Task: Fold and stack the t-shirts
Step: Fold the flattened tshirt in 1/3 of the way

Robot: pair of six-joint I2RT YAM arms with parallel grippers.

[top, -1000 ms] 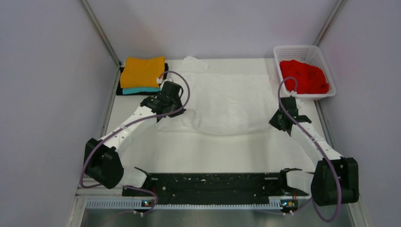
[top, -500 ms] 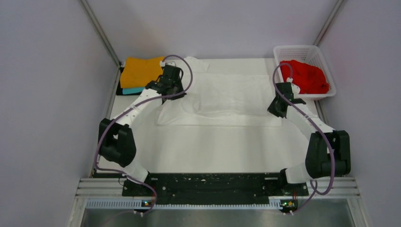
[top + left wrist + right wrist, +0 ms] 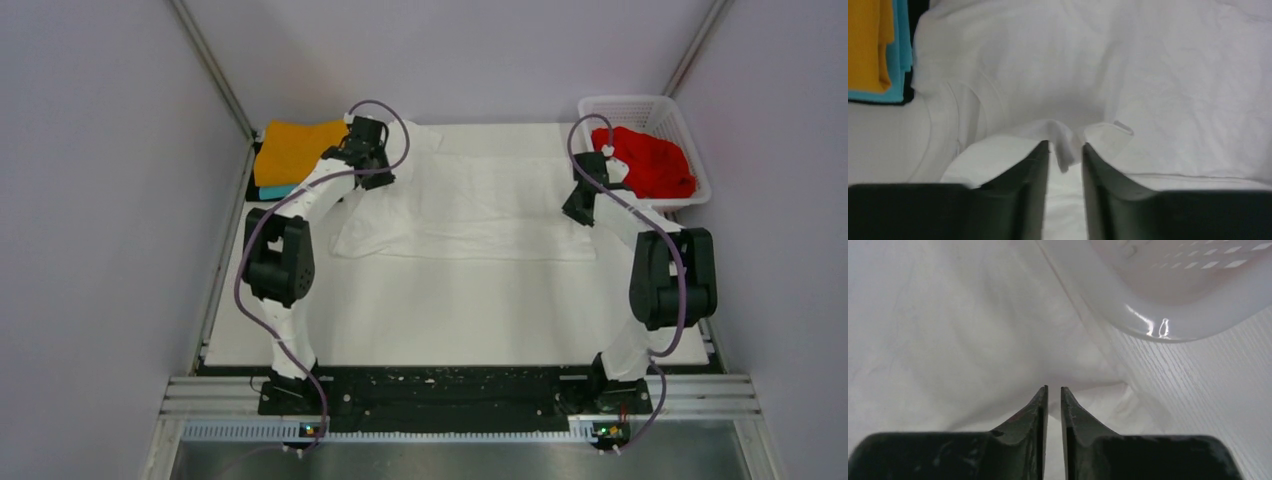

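Task item: the white t-shirt [image 3: 480,205] lies spread and wrinkled across the far half of the table [image 3: 450,310], its near edge a fairly straight line between your two arms. Your left gripper [image 3: 1065,147] sits at the shirt's left side, jaws slightly apart with a small pucker of white cloth standing between them. Your right gripper [image 3: 1054,389] sits at the shirt's right edge, jaws almost together with only a thin slit; you cannot tell whether they nip the cloth. Container: the white mesh basket [image 3: 630,102] stands at the far right corner, just beside the shirt's right edge, and holds the crumpled red t-shirt [image 3: 650,165]. At the far left corner the folded orange t-shirt [image 3: 290,150] rests on the teal t-shirt [image 3: 280,190], close to the left gripper. Open room: the near half of the table, from the shirt's near edge to the arm bases.
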